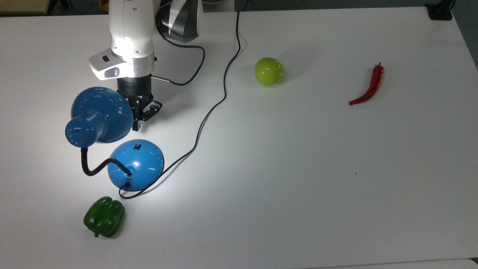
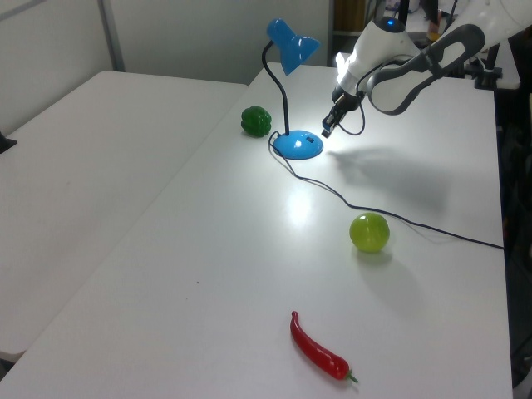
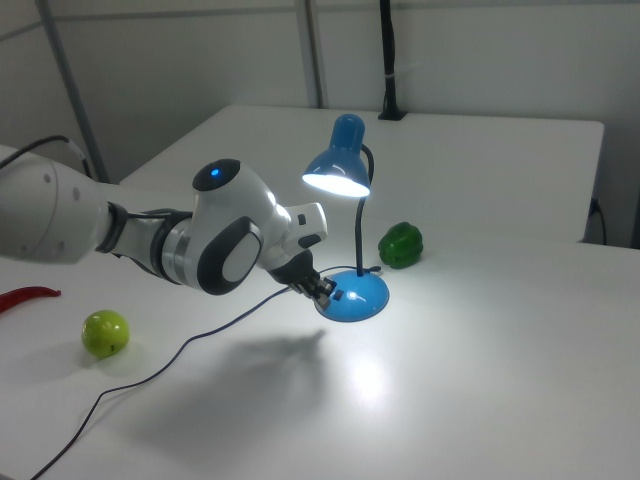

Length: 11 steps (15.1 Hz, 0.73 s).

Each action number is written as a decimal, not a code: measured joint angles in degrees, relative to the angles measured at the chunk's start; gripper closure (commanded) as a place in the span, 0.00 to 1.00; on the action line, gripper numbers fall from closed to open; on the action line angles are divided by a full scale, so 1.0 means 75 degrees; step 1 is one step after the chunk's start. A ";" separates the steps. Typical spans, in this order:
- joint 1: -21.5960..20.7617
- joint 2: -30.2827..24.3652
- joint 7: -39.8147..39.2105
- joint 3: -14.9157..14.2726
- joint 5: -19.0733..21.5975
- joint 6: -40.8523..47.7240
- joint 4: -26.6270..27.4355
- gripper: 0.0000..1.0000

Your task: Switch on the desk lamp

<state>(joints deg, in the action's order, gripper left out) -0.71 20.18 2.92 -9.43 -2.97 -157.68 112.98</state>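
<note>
Top view shows the gripper [image 1: 137, 125] hanging just clear of the desk lamp [image 1: 112, 142], its jaws drawn narrow with almost no gap and holding nothing. Directly past the fingertips, toward the top view's bottom edge, sits the lamp's round blue base [image 1: 136, 164] with its small black switch [image 1: 137, 146] on the near slope of the dome, apart from the jaws. Just beside the jaws on the top view's left is the bell-shaped shade [image 1: 98, 116], joined to the base by the black gooseneck [image 1: 93, 168]. The right view shows the shade's [image 3: 338, 170] mouth glowing and a bright patch on the white table [image 3: 480, 360] below, with the gripper [image 3: 322, 289] near the base's rim. The black cord [image 1: 209, 108] runs off from the base on the jaws' other side. Beyond the base lies a green bell pepper [image 1: 104, 216]; well apart from the jaws are a green apple [image 1: 269, 71] and a red chili [image 1: 369, 85].
</note>
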 measured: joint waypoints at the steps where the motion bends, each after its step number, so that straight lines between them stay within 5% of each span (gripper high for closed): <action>1: -0.0019 -0.0136 -0.0011 0.0000 0.0000 0.0452 0.0050 0.99; 5: -0.0119 -0.0838 -0.0026 0.0007 -0.0002 0.2739 0.0119 0.43; 7: -0.0138 -0.1257 -0.0029 0.0008 -0.0002 0.3717 0.0118 0.05; 11: -0.0147 -0.2171 -0.0029 0.0071 0.0000 0.5749 -0.0121 0.00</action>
<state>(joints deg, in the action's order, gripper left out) -1.81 3.90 2.71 -8.90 -2.97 -114.56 112.08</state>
